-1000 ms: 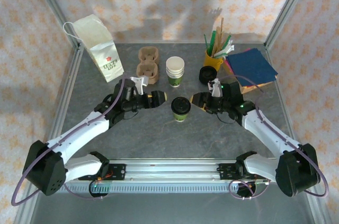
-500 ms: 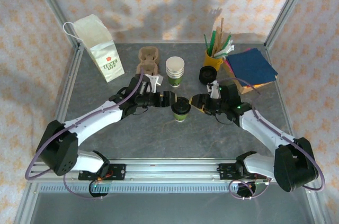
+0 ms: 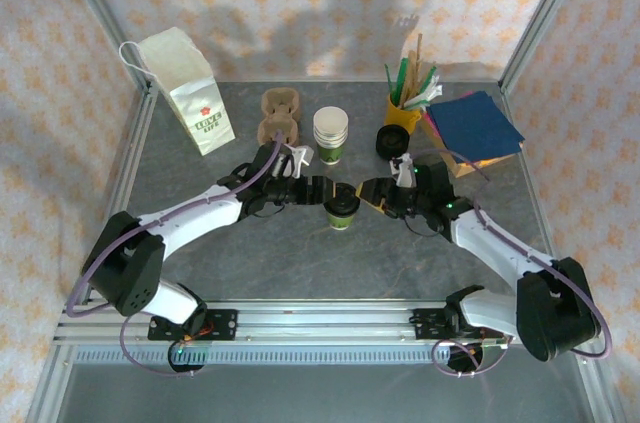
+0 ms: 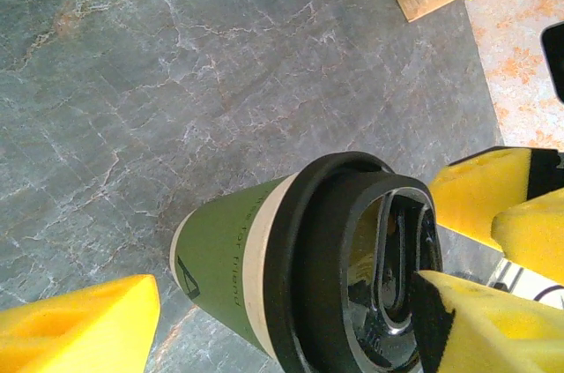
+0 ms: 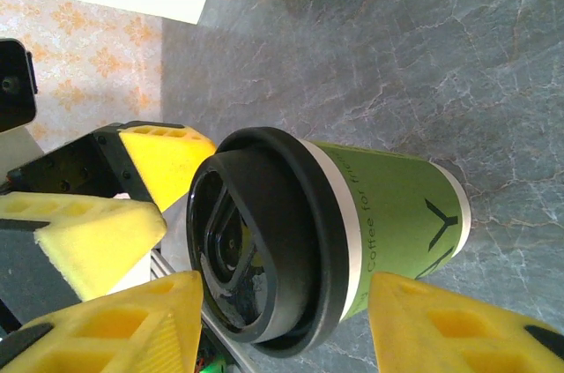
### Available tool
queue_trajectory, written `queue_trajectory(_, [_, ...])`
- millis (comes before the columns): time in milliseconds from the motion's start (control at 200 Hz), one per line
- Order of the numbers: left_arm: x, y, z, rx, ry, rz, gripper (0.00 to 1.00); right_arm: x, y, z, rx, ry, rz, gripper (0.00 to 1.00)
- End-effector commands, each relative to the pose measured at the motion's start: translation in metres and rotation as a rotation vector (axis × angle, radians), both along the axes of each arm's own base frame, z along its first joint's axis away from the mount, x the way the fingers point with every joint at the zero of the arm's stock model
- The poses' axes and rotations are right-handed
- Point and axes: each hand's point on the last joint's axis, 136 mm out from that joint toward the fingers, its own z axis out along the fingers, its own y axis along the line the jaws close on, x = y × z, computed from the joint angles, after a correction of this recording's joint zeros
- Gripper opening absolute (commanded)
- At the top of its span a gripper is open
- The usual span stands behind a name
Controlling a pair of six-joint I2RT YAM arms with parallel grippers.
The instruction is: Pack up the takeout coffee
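Note:
The takeout coffee, a green-and-white cup with a black lid, stands upright mid-table. My left gripper is at its left side and my right gripper at its right. In the left wrist view the cup lies between the open yellow pads of the left gripper; one pad overlaps the lid's rim, the other stands apart from the base. In the right wrist view the cup sits just beyond the right gripper, whose jaws are open and not pressing it.
A white paper bag stands at the back left, and a cardboard cup carrier next to it. A stack of lidless cups, a pile of black lids, a yellow holder of stirrers and blue napkins line the back.
My left arm has swung right until its gripper reached the cup, and its jaws have narrowed. The right gripper has stayed beside the cup. The cup has barely moved.

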Motion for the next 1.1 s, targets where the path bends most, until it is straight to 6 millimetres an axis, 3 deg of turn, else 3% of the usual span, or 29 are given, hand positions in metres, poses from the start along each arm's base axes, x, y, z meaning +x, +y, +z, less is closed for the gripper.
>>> queue_trajectory(0, [0.005, -0.007, 0.01, -0.004, -0.038, -0.013, 0.75, 0.001, 0.006, -0.003, 0.009, 0.003, 0.017, 0.52])
queue_trajectory(731, [-0.002, 0.0, -0.028, 0.049, 0.035, 0.003, 0.73, -0.002, 0.008, -0.026, -0.047, 0.047, 0.025, 0.51])
queue_trajectory(1096, [-0.01, 0.005, -0.05, 0.05, 0.085, 0.029, 0.71, -0.008, -0.001, -0.053, -0.11, 0.125, 0.002, 0.51])
